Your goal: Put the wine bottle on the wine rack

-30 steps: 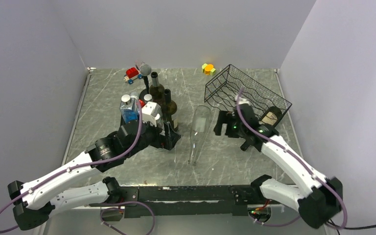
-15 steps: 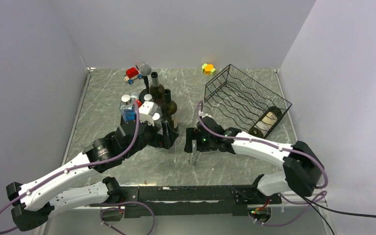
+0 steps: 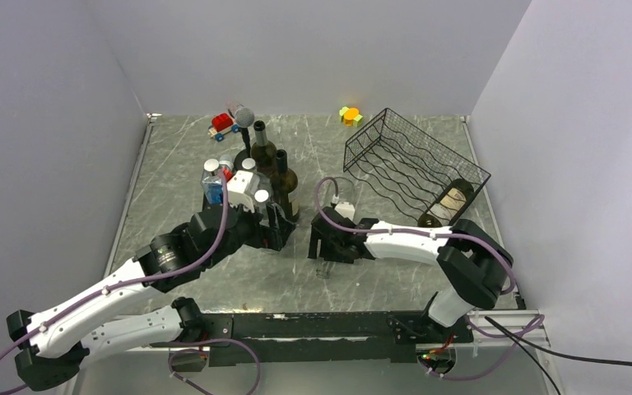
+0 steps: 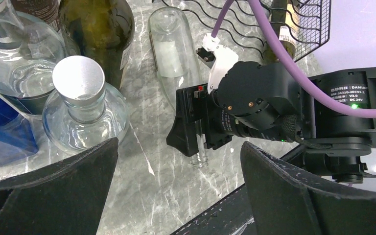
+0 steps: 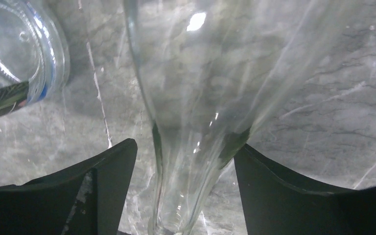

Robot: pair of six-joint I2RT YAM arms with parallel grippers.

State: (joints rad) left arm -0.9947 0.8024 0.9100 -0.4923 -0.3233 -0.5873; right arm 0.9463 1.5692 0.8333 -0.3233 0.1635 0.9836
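"So, where did the clear wine bottle point(image 3: 335, 202) lie?"

"Flat on the grey marbled desk point(image 3: 173, 164), near its middle. The base pointed toward the wine rack point(image 3: 415, 160) and the mouth toward the near edge. The rack stood at the far right, close to the bottle's base, with a dark labelled bottle point(image 3: 449, 200) already in its near right corner."

"And the grippers?"

"The right gripper point(image 3: 327, 247) straddled the bottle where the shoulder narrows to the neck. Its fingers were spread on either side of the glass, not yet pinching. The left gripper point(image 4: 176, 196) hovered just beside it, spread wide and empty."

"How should the grasp be done well?"

"Probably by closing squarely across the taper, a little toward the thicker body. Smooth glass could slide out through the narrow neck. The bottle should be lifted level before it is swung."

"What room was there to move?"

"Open desk lay on the near side of the rack, so a path to the right looked free. To the left, two upright green wine bottles point(image 3: 284, 181) and some stoppered glass bottles point(image 4: 81, 98) crowded close by. The left gripper sat there too, so swinging the base that way risked a knock. The rack's far side stood near the right wall point(image 3: 543, 123), so approaching from the open side seemed wiser."
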